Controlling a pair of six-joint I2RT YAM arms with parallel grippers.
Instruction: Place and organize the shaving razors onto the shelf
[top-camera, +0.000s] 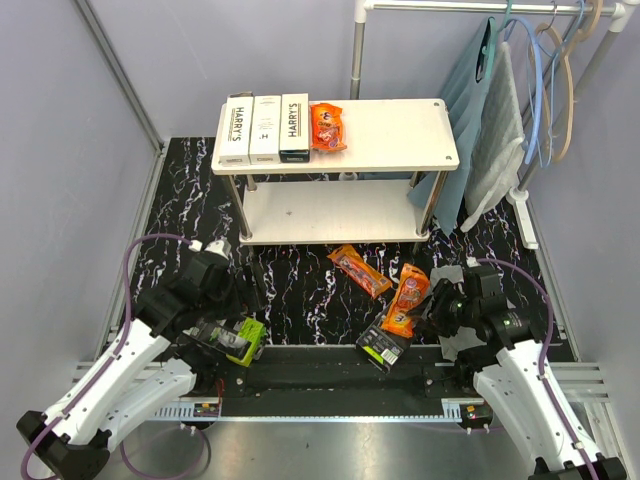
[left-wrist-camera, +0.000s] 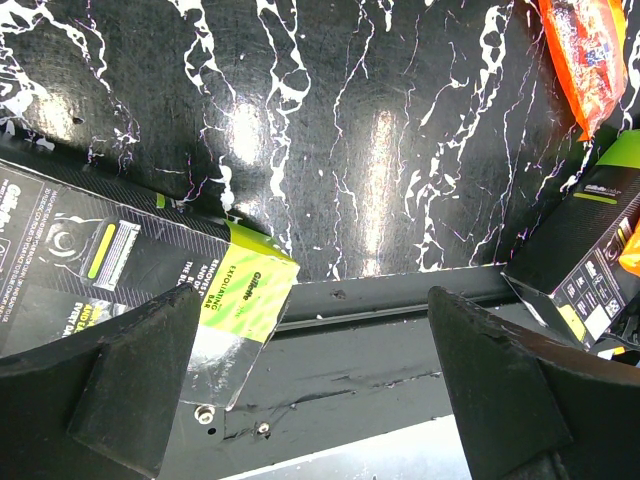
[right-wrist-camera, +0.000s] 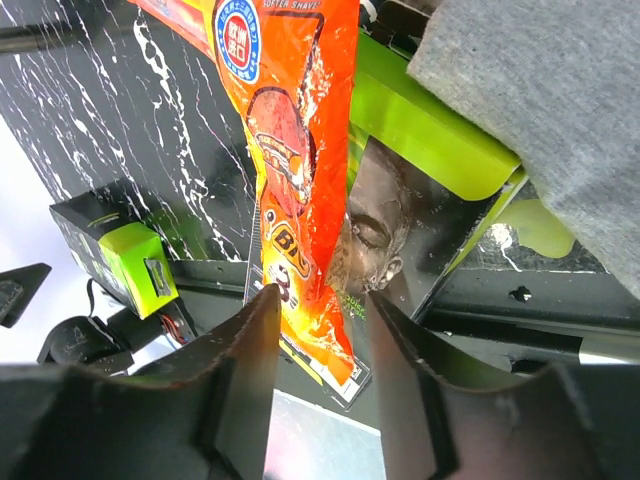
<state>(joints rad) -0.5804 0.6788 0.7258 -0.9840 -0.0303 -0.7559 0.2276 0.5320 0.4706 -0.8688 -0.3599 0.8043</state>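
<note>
1. Nearest us, at the bottom of the left wrist view, the left gripper (left-wrist-camera: 315, 298) is hanging with its jaws spread wide and nothing between them. A black-and-lime blister pack (left-wrist-camera: 110, 250) is lying at the left of that frame, beside the left jaw rather than inside the gap.
2. At the lower right of the top view, the right gripper (right-wrist-camera: 320, 300) is standing with its jaws partly apart, astride the near end of an orange pack (right-wrist-camera: 300, 150). We are seeing no pinch on it.
3. That orange pack is resting across a second blister pack (right-wrist-camera: 430, 160), and the grey cloth (right-wrist-camera: 540, 100) is overlapping this one at the upper right of the right wrist view.
4. We are judging the orange pack light, floppy and glossy, so likely to slip. We are favouring a firm hold across its narrow end, lifted clear of what lies beneath. The blister packs are looking stiffer, with card edges that should take a grip well.
5. Farther up, at the centre of the top view, another orange pack (top-camera: 360, 270) is lying alone on the black marbled mat (top-camera: 300, 290).
6. Farthest, the shelf (top-camera: 400, 135) is carrying three HARRY'S boxes (top-camera: 265, 128) side by side at the upper left of its top board. A shelved orange pack (top-camera: 328, 127) is lying just beside them, with room showing to the right.
</note>
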